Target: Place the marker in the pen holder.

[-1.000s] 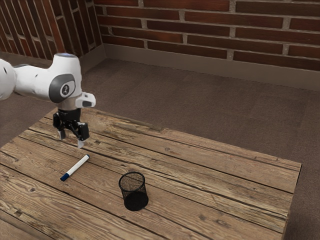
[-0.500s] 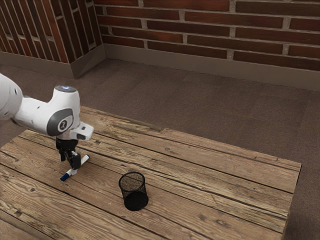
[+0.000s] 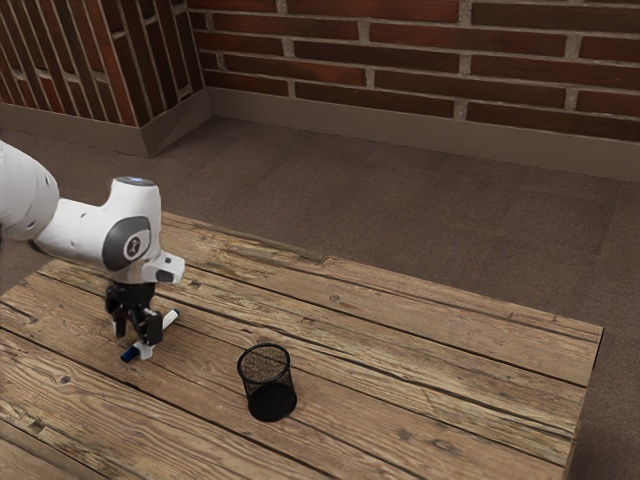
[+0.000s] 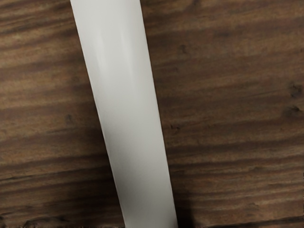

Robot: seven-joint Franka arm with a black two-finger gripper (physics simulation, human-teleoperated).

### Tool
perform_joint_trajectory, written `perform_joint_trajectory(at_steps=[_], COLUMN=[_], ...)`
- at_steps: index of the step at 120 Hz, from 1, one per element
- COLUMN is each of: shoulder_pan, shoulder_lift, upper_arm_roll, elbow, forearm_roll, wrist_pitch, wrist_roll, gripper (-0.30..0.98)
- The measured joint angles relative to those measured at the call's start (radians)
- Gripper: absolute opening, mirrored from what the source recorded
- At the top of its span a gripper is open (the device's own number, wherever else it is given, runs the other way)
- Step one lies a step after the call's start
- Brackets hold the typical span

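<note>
The exterior view looks slantwise down from beside the arm [image 3: 75,233], well back, across table [image 3: 420,350] and brick wall [image 3: 420,60]. The wrist view faces down, very close; both share the marker [image 4: 126,114], though which stretch is hard to say.

Indoor room [image 3: 450,200]: brick walls [image 3: 380,52], skirting [image 3: 400,125]

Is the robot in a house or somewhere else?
Maybe a plain room in a house or workshop, I can't tell which: it has a brick wall, a brown floor and a rough wooden table.
</note>
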Motion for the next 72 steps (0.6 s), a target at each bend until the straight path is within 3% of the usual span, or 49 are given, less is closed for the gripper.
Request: perform_joint_trajectory(at_steps=[37,72], shoulder_pan=[0.008,0.003], shoulder_lift=[0.032,0.044], upper_arm_roll=[0.0,-0.001], elbow=[0.044,0.063], forearm_roll=[-0.037,-0.034], wrist_pitch=[-0.089,-0.109], wrist_roll=[-0.035,-0.052], gripper=[0.61,0.38])
